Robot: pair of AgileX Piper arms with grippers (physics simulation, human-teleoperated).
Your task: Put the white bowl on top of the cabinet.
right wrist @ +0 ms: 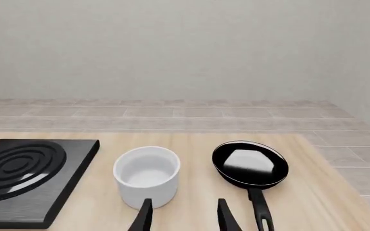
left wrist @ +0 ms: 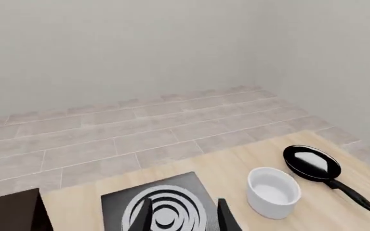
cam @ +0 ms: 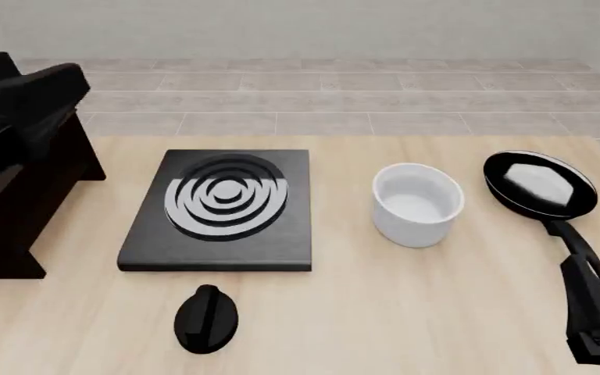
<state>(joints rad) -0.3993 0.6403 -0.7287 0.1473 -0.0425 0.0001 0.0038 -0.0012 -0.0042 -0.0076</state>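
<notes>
White bowl (cam: 417, 203) sat upright on table (cam: 405, 312) btwn stove plate (cam: 222, 207) & frying pan (cam: 542, 187), well apart from cabinet (cam: 13, 195); both grippers' fingers spread, empty, so right gripper (right wrist: 183, 214) should've straddled one wall w/ care.

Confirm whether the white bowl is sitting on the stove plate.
No, the white bowl stands on the bare table, apart from the stove plate.
</notes>
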